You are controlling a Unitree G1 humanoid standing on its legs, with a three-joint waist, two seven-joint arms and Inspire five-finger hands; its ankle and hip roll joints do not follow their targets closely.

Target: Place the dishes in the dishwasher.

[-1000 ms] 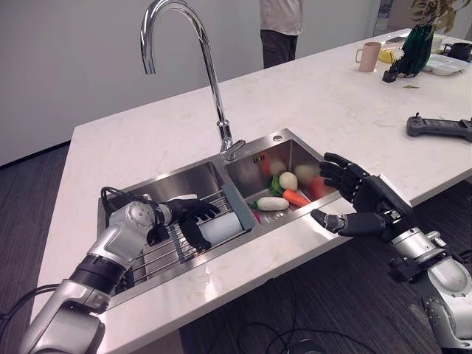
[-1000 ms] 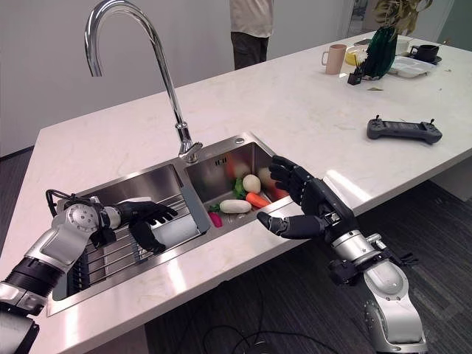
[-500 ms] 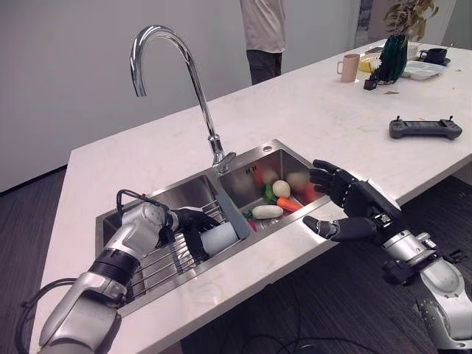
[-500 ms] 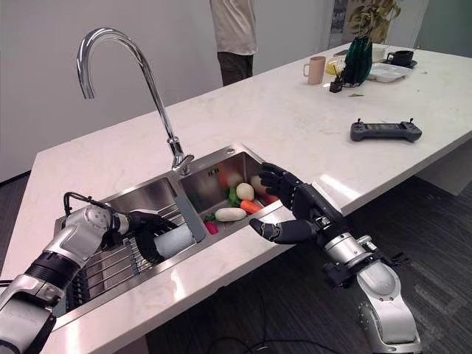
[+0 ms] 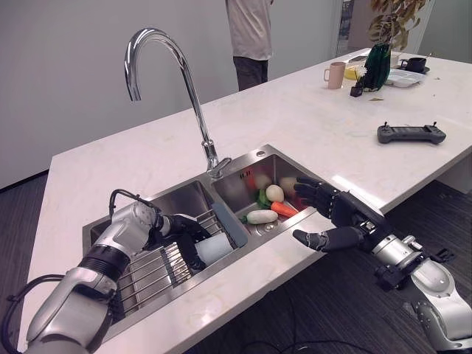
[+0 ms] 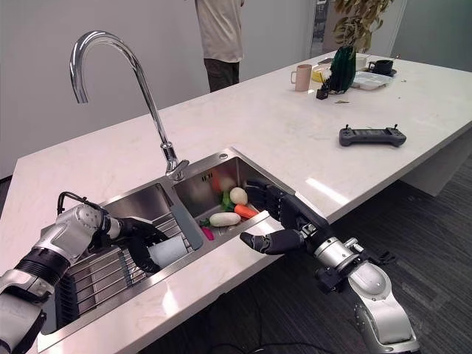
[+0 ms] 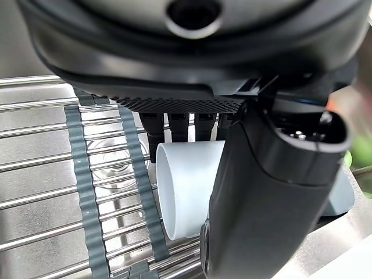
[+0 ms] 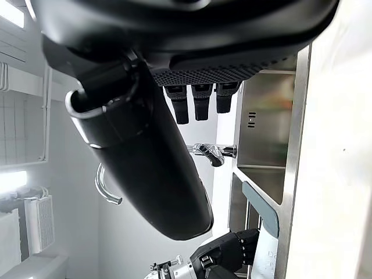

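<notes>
Gripping a white cup (image 5: pixel 214 248) on the rack (image 5: pixel 151 269), left robot hand (image 5: pixel 186 230); right robot hand (image 5: pixel 335 221) spread wide.

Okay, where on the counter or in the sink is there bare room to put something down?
The white marble countertop lies bare between the chrome tap and the black controller. The right basin is crowded with vegetables; the left hand and white cup fill the rack's right end.

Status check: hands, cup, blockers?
Left hand shut on white cup, lying sideways on sink rack. Right hand open, empty, at counter edge by veggie basin. Grey divider right beside cup.
</notes>
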